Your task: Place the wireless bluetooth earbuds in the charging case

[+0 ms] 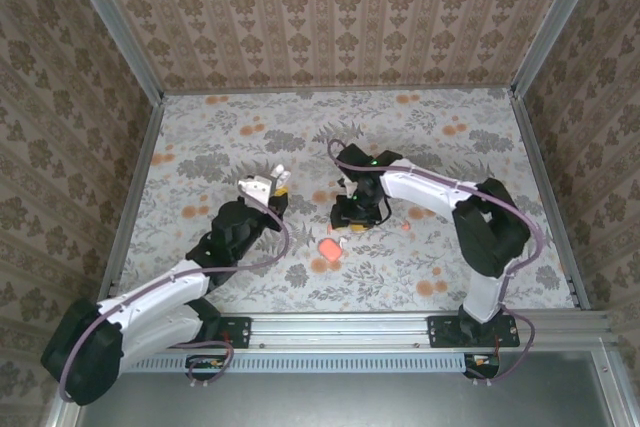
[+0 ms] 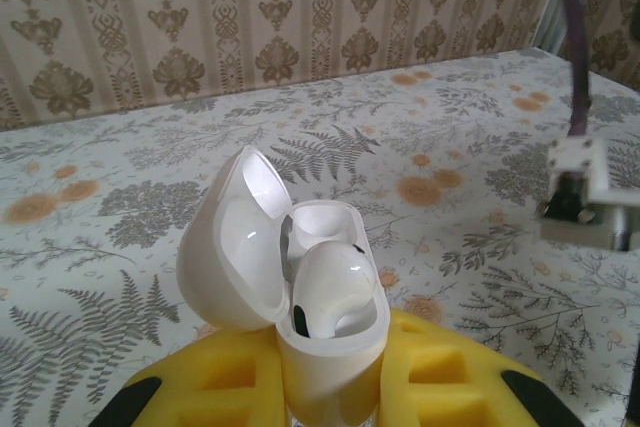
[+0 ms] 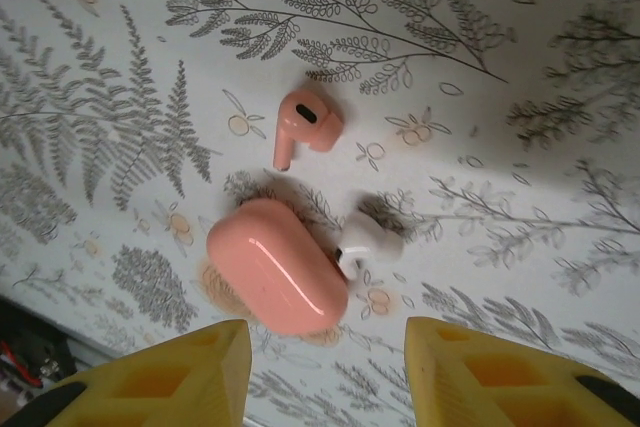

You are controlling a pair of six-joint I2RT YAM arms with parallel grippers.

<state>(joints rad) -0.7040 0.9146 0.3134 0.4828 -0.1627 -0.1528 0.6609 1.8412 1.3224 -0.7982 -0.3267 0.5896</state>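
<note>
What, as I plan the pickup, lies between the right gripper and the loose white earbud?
Nothing visible. The open right gripper hovers over the white earbud, which lies bare beside the closed pink case.

Base of white case (image 2: 318,287) cut off.

the bench (image 1: 440,147) had a pale surface printed with grey ferns and orange flower blotches. brown patterned wallpaper walls (image 1: 330,7) rose behind the bench and along both its sides. aluminium posts (image 1: 112,22) stood at the bench's far corners, and a metal rail (image 1: 340,325) ran along its near edge.
</note>
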